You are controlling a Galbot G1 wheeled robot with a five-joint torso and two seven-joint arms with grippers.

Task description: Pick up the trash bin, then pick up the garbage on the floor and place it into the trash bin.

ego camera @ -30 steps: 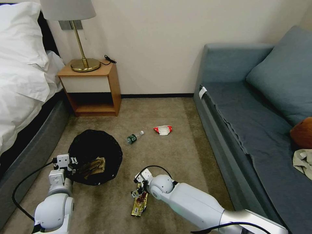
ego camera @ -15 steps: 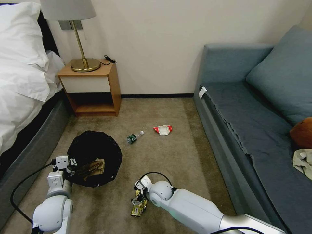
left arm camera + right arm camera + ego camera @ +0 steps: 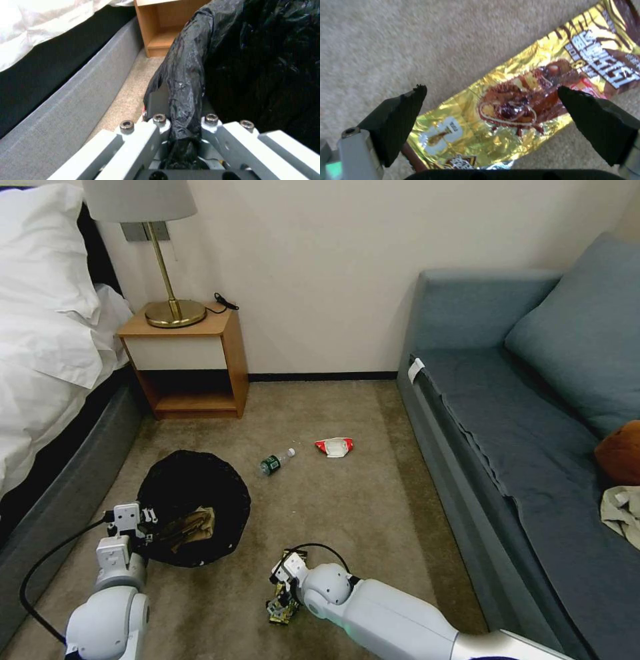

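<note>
The trash bin [image 3: 193, 493], lined with a black bag, hangs low at the left with crumpled tan paper [image 3: 195, 523] inside it. My left gripper [image 3: 143, 520] is shut on its near rim; the left wrist view shows the bag-covered rim [image 3: 186, 75] pinched between the fingers [image 3: 156, 102]. My right gripper [image 3: 281, 595] is down at the carpet, open, its fingers straddling the yellow-brown snack wrapper [image 3: 520, 105] that lies flat on the floor [image 3: 277, 613]. A clear bottle with a green label [image 3: 275, 462] and a red-and-white wrapper [image 3: 335, 447] lie farther off on the carpet.
A bed [image 3: 47, 347] runs along the left and a blue-grey sofa [image 3: 533, 447] along the right. A wooden nightstand [image 3: 190, 360] with a brass lamp [image 3: 170, 307] stands against the far wall. Open carpet lies between them.
My right arm has drawn back toward me and sunk lower, bringing its open fingers down around the snack wrapper. The left gripper and bin have shifted slightly nearer.
</note>
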